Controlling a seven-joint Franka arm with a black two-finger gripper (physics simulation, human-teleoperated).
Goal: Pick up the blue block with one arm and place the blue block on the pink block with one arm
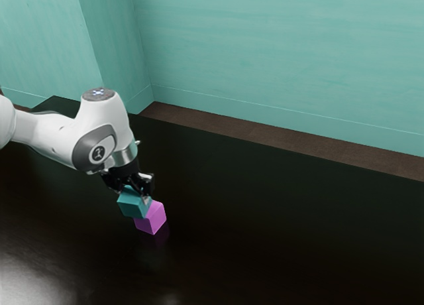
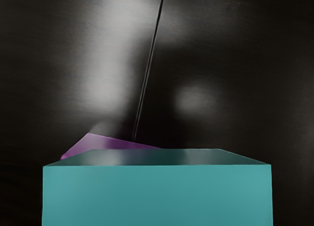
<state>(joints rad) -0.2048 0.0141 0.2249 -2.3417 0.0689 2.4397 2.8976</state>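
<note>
A teal-blue block [image 1: 133, 205] hangs just above the dark table, held between the black fingers of my gripper [image 1: 136, 193], which is shut on it. The pink block [image 1: 152, 218] rests on the table right beside it, toward the exterior view's right and slightly lower; the two overlap in that view and I cannot tell whether they touch. In the wrist view the blue block [image 2: 157, 191] sits large just under my hand, and a thin wedge of the pink block [image 2: 105, 143] peeks out behind its upper edge.
The table [image 1: 278, 219] is a glossy black surface stretching to the exterior view's right and front. Its far edge meets a brown floor strip [image 1: 285, 136] and teal walls [image 1: 278, 46]. A thin dark line [image 2: 149, 64] runs across the tabletop in the wrist view.
</note>
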